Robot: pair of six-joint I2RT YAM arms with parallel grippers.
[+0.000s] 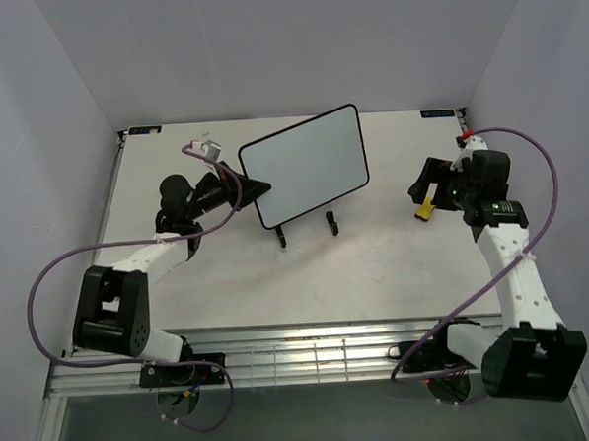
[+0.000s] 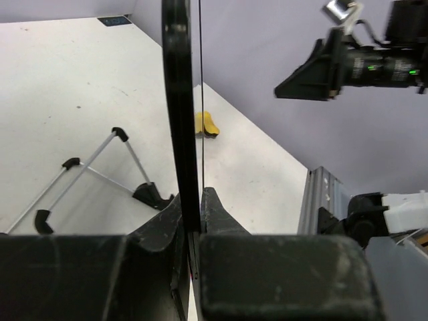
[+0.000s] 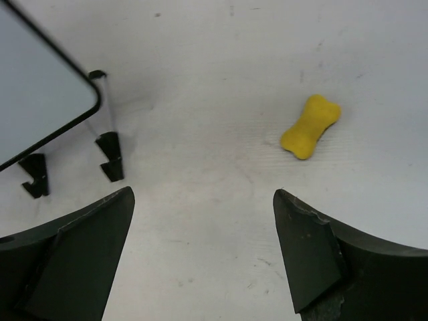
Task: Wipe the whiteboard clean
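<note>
The whiteboard [image 1: 305, 166], white with a thin black frame, is held tilted in the air, off its wire stand, above the table's middle back. Its face looks blank in the top view. My left gripper [image 1: 256, 189] is shut on the board's left edge; in the left wrist view the black frame [image 2: 177, 100] runs up from between my fingertips [image 2: 192, 214]. My right gripper [image 1: 423, 186] is open and empty, above the table on the right. The small yellow eraser [image 1: 424, 211] lies on the table just below it, and shows ahead of the open fingers in the right wrist view [image 3: 310, 126], as does the board's corner [image 3: 40, 107].
The board's black stand feet [image 1: 330, 224] rest on the table in front of it. Purple-grey walls close in the back and both sides. A metal rail [image 1: 311, 353] runs along the near edge between the arm bases.
</note>
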